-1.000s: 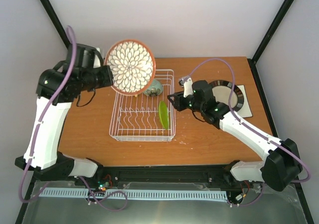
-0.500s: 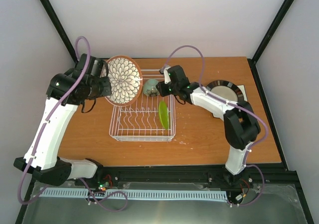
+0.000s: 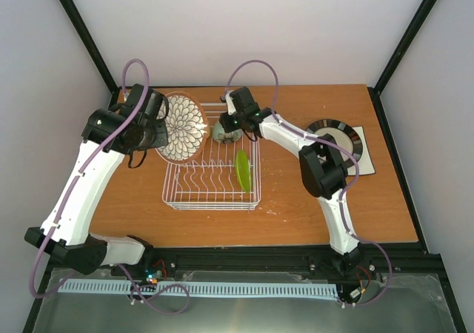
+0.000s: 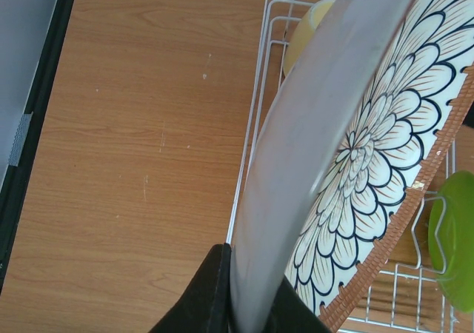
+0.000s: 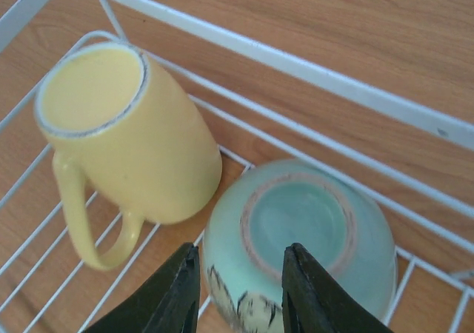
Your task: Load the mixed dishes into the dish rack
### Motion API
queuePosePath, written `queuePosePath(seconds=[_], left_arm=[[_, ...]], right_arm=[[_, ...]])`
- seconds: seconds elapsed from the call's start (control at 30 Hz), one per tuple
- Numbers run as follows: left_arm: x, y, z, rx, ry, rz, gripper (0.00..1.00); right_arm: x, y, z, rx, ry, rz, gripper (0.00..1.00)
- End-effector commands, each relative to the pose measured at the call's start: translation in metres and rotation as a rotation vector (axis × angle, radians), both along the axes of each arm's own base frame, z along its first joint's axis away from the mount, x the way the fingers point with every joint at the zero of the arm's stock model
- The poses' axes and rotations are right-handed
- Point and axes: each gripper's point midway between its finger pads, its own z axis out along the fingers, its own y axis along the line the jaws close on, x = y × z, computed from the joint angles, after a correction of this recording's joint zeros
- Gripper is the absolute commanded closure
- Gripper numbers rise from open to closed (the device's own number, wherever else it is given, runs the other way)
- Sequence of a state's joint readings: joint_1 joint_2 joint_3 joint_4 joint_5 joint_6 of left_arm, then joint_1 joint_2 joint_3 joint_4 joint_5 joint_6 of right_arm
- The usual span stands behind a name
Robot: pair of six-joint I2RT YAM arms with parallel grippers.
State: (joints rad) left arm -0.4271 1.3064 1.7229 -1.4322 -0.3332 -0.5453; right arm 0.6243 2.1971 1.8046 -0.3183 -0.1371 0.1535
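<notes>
My left gripper (image 3: 163, 129) is shut on the rim of the petal-patterned red-rimmed plate (image 3: 181, 126), which it holds tilted over the left side of the dish rack (image 3: 211, 200). In the left wrist view, that plate (image 4: 370, 163) rises from the gripper (image 4: 248, 307). The yellow cup (image 5: 126, 133) stands upside down in the rack's far end, next to the upturned pale mint bowl (image 5: 304, 237). My right gripper (image 5: 241, 285) hovers open just over the bowl's base. The lime-green plate (image 3: 242, 170) stands between prongs at the right.
A dark-rimmed cream plate (image 3: 331, 137) rests on a square white plate (image 3: 364, 155) at the right of the wooden table (image 3: 133, 200). The right arm stretches over the rack's back right corner. Black frame posts stand at the back corners.
The left arm has brought the petal plate down and tilted it further at the rack's left side. The right arm has swung from beside the rack to above the bowl, with its jaws slightly narrower.
</notes>
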Motion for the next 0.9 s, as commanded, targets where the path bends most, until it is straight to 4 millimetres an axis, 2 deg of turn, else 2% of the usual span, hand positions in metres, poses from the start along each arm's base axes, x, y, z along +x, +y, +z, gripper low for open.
queuePosePath(seconds=[0.0, 0.2, 0.23, 0.4, 0.6, 0.7, 0.87], left_arm=[[0.016, -0.001, 0.034, -0.065, -0.183, 0.032, 0.99], [0.018, -0.003, 0.024, -0.055, -0.165, 0.022, 0.99], [0.018, -0.003, 0.023, -0.052, -0.161, 0.020, 0.99], [0.020, -0.004, 0.016, -0.042, -0.150, 0.015, 0.99], [0.022, -0.002, 0.010, -0.022, -0.142, 0.018, 0.99], [0.025, -0.003, 0.007, -0.016, -0.137, 0.017, 0.99], [0.028, -0.003, 0.000, -0.003, -0.129, 0.011, 0.99]], right_arm=[[0.018, 0.010, 0.004, -0.026, -0.037, -0.005, 0.68], [0.051, 0.014, 0.006, -0.015, -0.060, -0.045, 0.67], [0.059, 0.017, 0.014, -0.001, -0.077, -0.050, 0.67], [0.080, 0.014, 0.001, -0.003, -0.076, -0.079, 0.66], [0.093, 0.006, -0.018, 0.002, -0.044, -0.101, 0.65], [0.096, 0.002, -0.016, 0.005, -0.048, -0.108, 0.66], [0.099, 0.002, 0.000, 0.031, -0.078, -0.093, 0.67]])
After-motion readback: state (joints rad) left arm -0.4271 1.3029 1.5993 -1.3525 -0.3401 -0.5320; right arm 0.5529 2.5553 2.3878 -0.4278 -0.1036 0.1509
